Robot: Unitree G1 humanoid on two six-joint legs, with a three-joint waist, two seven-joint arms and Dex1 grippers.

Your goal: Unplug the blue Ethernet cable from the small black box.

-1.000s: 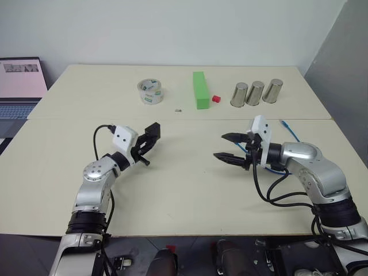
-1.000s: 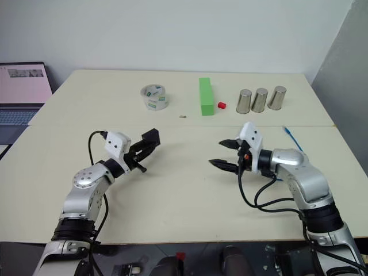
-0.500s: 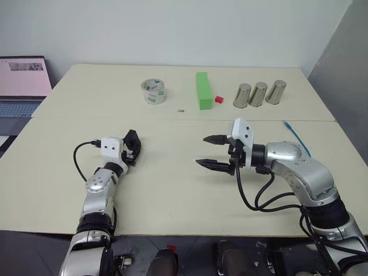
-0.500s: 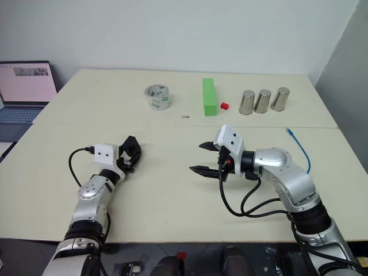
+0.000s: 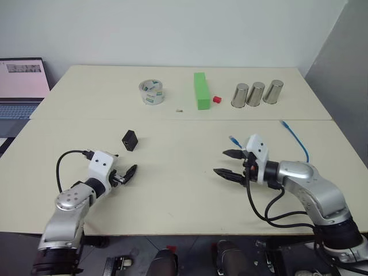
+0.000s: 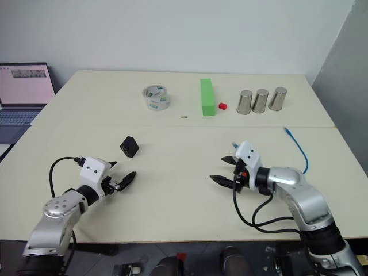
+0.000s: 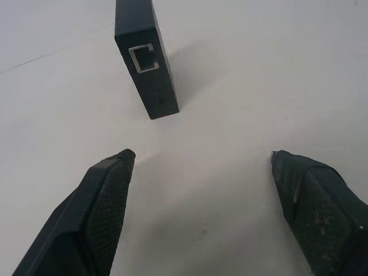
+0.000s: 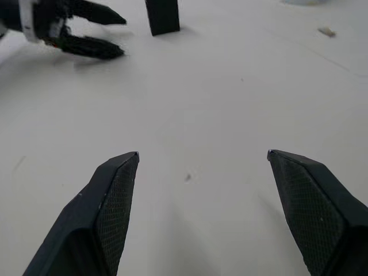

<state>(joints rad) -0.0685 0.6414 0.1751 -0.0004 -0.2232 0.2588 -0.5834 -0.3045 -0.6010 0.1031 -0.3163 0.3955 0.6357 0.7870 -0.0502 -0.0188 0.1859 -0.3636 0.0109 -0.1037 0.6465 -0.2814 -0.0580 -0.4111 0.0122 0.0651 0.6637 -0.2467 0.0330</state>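
The small black box (image 5: 129, 140) stands alone on the table (image 5: 172, 190), toward its left edge, just ahead of the open, empty left hand (image 5: 127, 173), its port empty and facing that hand. The blue Ethernet cable (image 5: 294, 138) lies unplugged near the right edge, its long axis running front to back, beside the open right hand (image 5: 225, 163). No writing is legible on either.

Matte black plastic box (image 7: 144, 54); shiny metal cups (image 5: 255, 93); smooth tabletop (image 5: 172, 178).
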